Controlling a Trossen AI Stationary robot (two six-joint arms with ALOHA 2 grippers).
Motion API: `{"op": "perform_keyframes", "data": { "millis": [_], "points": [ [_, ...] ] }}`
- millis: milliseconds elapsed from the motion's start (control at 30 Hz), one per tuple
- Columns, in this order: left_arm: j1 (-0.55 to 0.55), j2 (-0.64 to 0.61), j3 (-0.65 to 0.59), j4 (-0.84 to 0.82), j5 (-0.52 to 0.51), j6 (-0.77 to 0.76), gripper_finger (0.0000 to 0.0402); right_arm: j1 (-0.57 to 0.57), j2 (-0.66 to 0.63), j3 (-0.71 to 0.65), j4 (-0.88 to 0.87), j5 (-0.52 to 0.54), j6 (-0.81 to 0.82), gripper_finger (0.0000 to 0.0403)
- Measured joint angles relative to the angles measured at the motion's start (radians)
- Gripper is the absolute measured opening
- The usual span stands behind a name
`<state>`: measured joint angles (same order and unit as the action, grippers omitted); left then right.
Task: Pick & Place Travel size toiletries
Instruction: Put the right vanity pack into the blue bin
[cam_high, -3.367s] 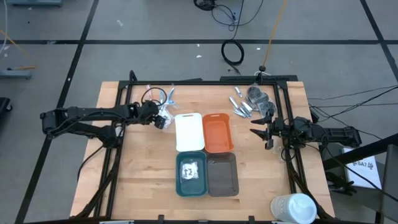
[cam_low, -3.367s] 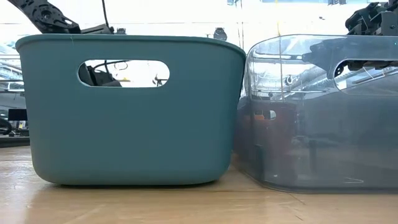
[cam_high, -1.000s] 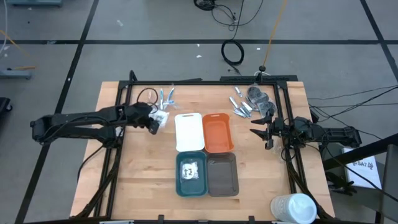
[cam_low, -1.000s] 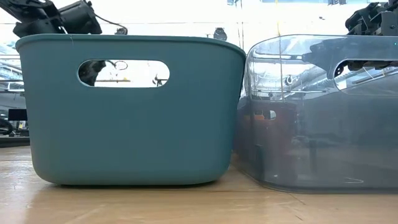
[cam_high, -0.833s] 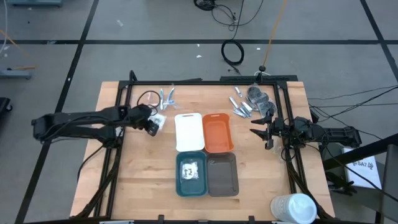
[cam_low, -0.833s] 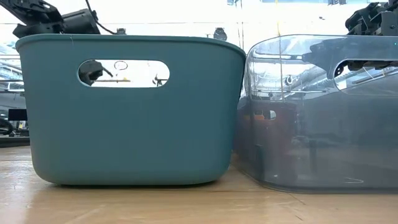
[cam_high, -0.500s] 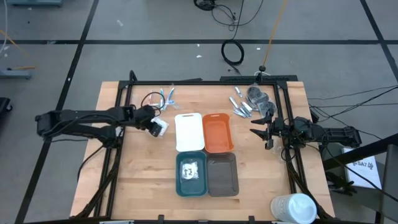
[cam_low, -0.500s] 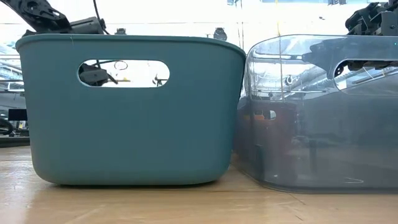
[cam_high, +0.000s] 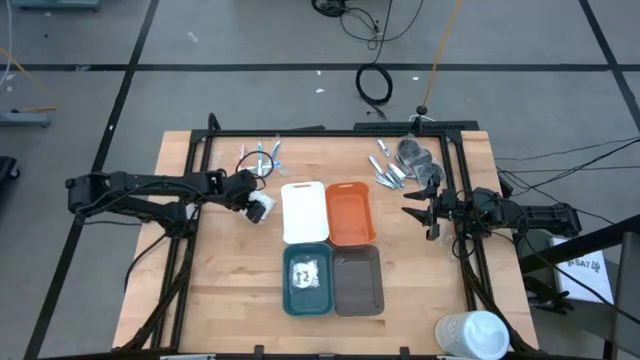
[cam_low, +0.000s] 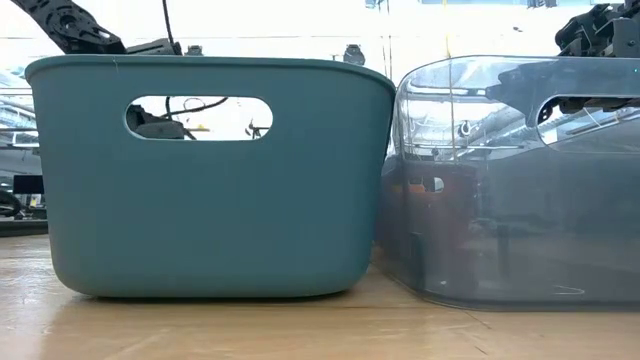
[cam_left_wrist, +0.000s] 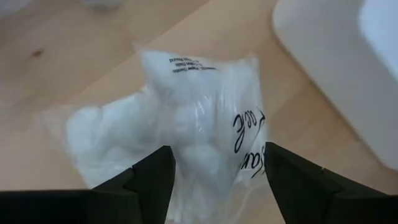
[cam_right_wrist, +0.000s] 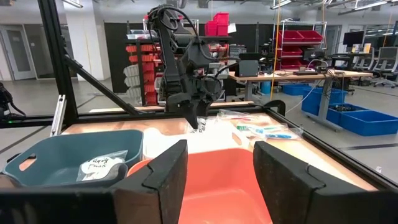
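A white plastic sachet (cam_left_wrist: 186, 118) lies on the wood just left of the white tray (cam_high: 304, 212); in the high view the sachet (cam_high: 263, 209) shows at my left gripper's tip. My left gripper (cam_left_wrist: 214, 180) slants down over it, open, one finger on each side. Another white sachet (cam_high: 306, 274) lies in the teal tray (cam_high: 290, 300). Pink and blue sticks (cam_high: 258, 156) lie at the far left. Silver pieces (cam_high: 385, 170) and dark grey pieces (cam_high: 415, 160) lie at the far right. My right gripper (cam_high: 425, 215) waits open, right of the orange tray (cam_high: 350, 212). My left gripper stands astride the white sachet's near part (cam_left_wrist: 205, 168), coming from above on a slant from the table's left. The sachet lies flat on the table. Whether the fingers (cam_left_wrist: 149, 180) touch it I cannot tell.
The grey tray (cam_high: 358, 280) stands beside the teal one, near the table's front. A big white cup (cam_high: 475, 335) stands at the near right corner. Black frame rails (cam_high: 190, 200) run along both table sides. Bare wood shows left of the trays.
My left gripper has gone a little toward the table's near side. The white sachet has come along with it from farther back and now lies on the wood at the tray's left edge.
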<state>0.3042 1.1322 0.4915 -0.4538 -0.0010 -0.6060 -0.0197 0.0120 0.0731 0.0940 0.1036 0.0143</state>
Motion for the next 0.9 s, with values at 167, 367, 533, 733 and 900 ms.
{"op": "perform_keyframes", "data": {
  "millis": [167, 367, 533, 733, 900],
  "points": [
    [0.0, -0.016, 0.0, 0.019, 0.025, 0.007, 0.0212, 0.0, 0.0, 0.0, 0.0, 0.0, 0.0, 0.0173],
    [0.0, -0.016, 0.0, 0.051, 0.081, 0.022, 0.0181, 0.0, 0.0, 0.0, 0.0, 0.0, 0.0, 0.0175],
    [0.0, -0.016, 0.0, 0.064, 0.098, 0.036, 0.0153, 0.0, 0.0, 0.0, 0.0, 0.0, 0.0, 0.0172],
    [0.0, -0.016, 0.0, 0.064, 0.098, 0.041, 0.0104, 0.0, 0.0, 0.0, 0.0, 0.0, 0.0, 0.0176],
    [0.0, -0.016, 0.0, 0.063, 0.098, 0.028, 0.0048, 0.0, 0.0, 0.0, 0.0, 0.0, 0.0, 0.0172]
  ]
}}
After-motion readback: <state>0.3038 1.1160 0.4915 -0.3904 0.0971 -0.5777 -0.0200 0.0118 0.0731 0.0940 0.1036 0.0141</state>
